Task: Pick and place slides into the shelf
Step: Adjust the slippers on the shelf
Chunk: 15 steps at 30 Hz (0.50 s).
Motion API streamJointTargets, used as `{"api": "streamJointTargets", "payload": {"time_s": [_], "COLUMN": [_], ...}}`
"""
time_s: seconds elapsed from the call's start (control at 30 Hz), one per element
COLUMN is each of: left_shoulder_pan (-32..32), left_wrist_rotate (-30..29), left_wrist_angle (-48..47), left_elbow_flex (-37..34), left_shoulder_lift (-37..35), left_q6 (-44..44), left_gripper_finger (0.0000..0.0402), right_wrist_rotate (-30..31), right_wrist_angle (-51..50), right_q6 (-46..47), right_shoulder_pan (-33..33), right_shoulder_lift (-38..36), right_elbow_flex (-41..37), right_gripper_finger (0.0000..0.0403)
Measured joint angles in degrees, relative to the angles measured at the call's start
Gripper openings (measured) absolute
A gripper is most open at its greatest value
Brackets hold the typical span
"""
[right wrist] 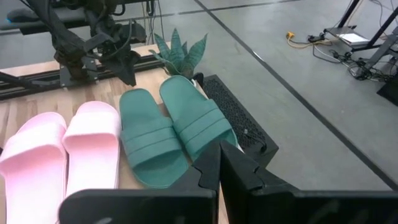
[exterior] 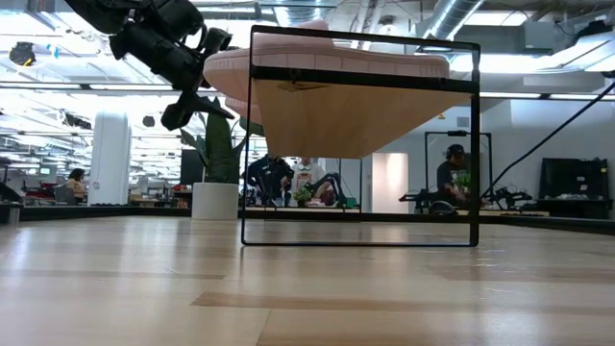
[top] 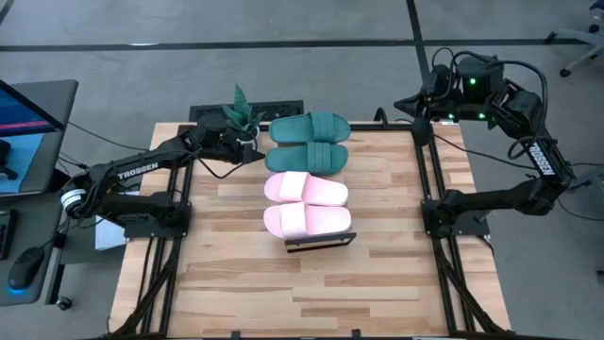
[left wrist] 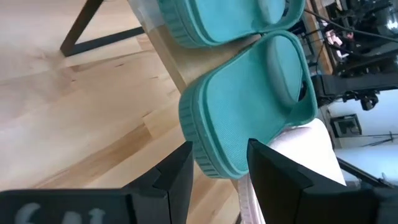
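Well above the wooden table (top: pixel 311 283), open left tool (top: pixel 247 144) just beside the nearer green slide's (top: pixel 307 158) heel.

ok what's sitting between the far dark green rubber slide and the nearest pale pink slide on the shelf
In the high view, two slides lie between them in the row: the second dark green rubber slide and the other pale pink slide. All four rest side by side, closely packed.
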Motion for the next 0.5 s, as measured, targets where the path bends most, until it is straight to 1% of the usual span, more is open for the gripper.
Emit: {"api": "streamJointTargets", "payload": {"time_s": [0.37, 0.5], "left_shoulder_pan": [-1.4, -1.3], "left_wrist_rotate": [-5.8, -6.4], "left_wrist_angle": [-1.7, -1.5], "left_elbow_flex": [0.0, 0.0], "left_shoulder_lift": [0.0, 0.0], "left_q6": [2.1, 3.1], "left_gripper_finger": [0.0140, 0.0140], "right_wrist_rotate": [0.0, 0.0], "right_wrist_angle": [-1.1, -2.5], "right_q6": [0.0, -0.3], "right_shoulder_pan": [0.0, 0.0], "right_shoulder_lift": [0.1, 0.4], "right_elbow_flex": [0.0, -0.7], "right_gripper_finger": [0.0000, 0.0000]}}
